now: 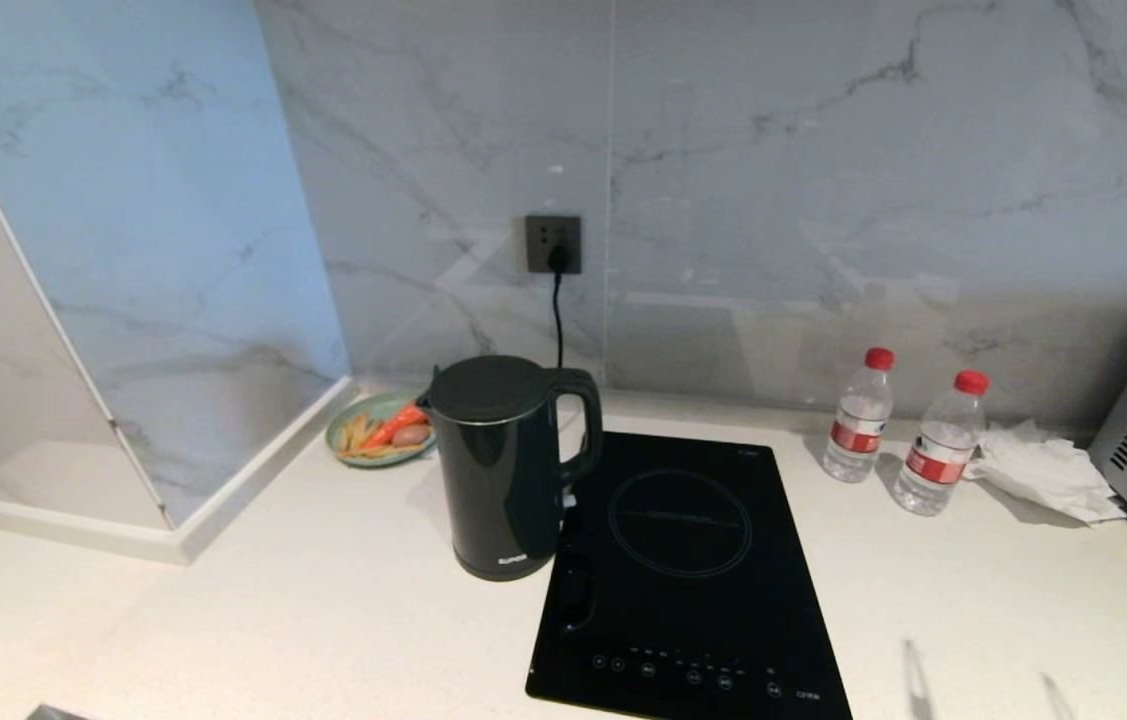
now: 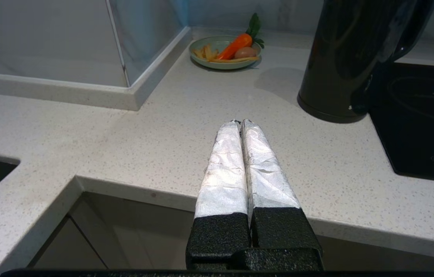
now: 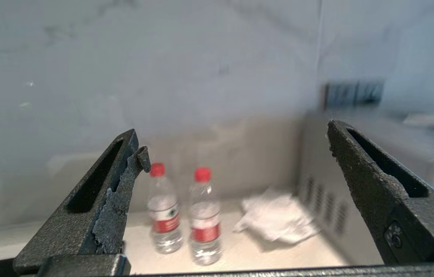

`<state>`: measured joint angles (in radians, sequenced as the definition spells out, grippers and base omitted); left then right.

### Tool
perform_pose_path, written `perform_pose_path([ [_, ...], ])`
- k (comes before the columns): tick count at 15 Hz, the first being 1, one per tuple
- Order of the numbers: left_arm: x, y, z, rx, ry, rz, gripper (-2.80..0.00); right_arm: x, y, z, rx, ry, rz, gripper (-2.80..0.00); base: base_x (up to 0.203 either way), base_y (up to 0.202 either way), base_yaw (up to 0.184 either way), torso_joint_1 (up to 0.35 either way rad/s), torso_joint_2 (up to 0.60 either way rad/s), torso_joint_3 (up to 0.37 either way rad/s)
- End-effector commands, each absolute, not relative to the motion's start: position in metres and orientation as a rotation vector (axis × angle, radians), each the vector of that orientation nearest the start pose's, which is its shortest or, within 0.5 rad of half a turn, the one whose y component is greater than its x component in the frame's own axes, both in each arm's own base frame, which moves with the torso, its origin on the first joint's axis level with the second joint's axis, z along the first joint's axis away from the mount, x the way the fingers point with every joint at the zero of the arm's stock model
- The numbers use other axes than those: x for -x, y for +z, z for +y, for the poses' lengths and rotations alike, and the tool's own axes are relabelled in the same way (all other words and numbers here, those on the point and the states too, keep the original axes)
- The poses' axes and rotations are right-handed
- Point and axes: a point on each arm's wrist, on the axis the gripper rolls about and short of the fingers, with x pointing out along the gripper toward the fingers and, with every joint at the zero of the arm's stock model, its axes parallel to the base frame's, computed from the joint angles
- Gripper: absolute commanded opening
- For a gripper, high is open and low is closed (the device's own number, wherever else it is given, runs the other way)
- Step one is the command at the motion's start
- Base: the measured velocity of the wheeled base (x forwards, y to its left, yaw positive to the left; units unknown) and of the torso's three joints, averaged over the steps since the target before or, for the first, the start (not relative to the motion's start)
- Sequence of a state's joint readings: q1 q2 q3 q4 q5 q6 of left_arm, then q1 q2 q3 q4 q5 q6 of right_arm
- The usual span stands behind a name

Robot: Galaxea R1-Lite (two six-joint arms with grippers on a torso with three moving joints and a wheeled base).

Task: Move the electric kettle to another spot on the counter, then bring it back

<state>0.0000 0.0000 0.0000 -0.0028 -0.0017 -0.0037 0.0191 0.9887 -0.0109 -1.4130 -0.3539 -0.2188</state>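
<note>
One electric kettle [image 1: 508, 470] and two water bottles [image 1: 858, 417] stand on the surface [image 1: 343, 610]; left hand [image 2: 241, 124] pressed together, right hand [image 3: 236, 154] spread.

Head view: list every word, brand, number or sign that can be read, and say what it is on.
"SUPOR": white lettering low on the black kettle.
Cooktop: a row of small control symbols and a short word at the front edge, too small to read.
Two water bottles: red and white labels, print too small to read.
Wall socket: no lettering visible.

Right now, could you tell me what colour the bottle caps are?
Red, on both water bottles; clearest in the head view.
</note>
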Motion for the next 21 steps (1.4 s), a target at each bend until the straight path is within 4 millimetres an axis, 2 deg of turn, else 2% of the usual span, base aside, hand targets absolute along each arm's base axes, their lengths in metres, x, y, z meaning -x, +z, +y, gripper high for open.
perform_pose_path([
  [1, 0.023, 0.075, 0.0, 0.005, -0.002, -0.002, -2.8, -0.055, 0.195, -0.007, 0.155, -0.383, -0.447, 0.0, 0.0, 0.0, 0.0, 0.0, 0.0, 0.0],
  [5, 0.023, 0.075, 0.0, 0.005, -0.002, -0.002, -2.8, -0.008, 0.196, -0.006, 0.256, -0.374, -0.454, 0.0, 0.0, 0.0, 0.0, 0.0, 0.0, 0.0],
  [7, 0.023, 0.075, 0.0, 0.005, -0.002, -0.002, -2.8, 0.018, 0.182, -0.006, 0.281, -0.357, -0.435, 0.0, 0.0, 0.0, 0.0, 0.0, 0.0, 0.0],
  [9, 0.023, 0.075, 0.0, 0.005, -0.002, -0.002, -2.8, 0.039, 0.157, -0.005, 0.295, -0.323, -0.403, 0.0, 0.0, 0.0, 0.0, 0.0, 0.0, 0.0],
  [11, 0.023, 0.075, 0.0, 0.005, -0.002, -0.002, -2.8, 0.041, 0.134, -0.003, 0.268, -0.186, -0.342, 0.0, 0.0, 0.0, 0.0, 0.0, 0.0, 0.0],
  [13, 0.023, 0.075, 0.0, 0.005, -0.002, -0.002, -2.8, 0.032, 0.112, 0.002, 0.182, 0.055, -0.228, 0.0, 0.0, 0.0, 0.0, 0.0, 0.0, 0.0],
  [15, 0.023, 0.075, 0.0, 0.005, -0.002, -0.002, -2.8, 0.023, 0.085, 0.002, 0.157, 0.079, -0.104, 0.0, 0.0, 0.0, 0.0, 0.0, 0.0, 0.0],
  [18, 0.023, 0.075, 0.0, 0.005, -0.002, -0.002, -2.8, 0.024, 0.076, 0.001, 0.076, 0.039, 0.038, 0.0, 0.0, 0.0, 0.0, 0.0, 0.0, 0.0],
  [21, 0.023, 0.075, 0.0, 0.005, -0.002, -0.002, -2.8, 0.025, 0.075, 0.001, 0.064, 0.03, 0.059, 0.0, 0.0, 0.0, 0.0, 0.0, 0.0, 0.0],
])
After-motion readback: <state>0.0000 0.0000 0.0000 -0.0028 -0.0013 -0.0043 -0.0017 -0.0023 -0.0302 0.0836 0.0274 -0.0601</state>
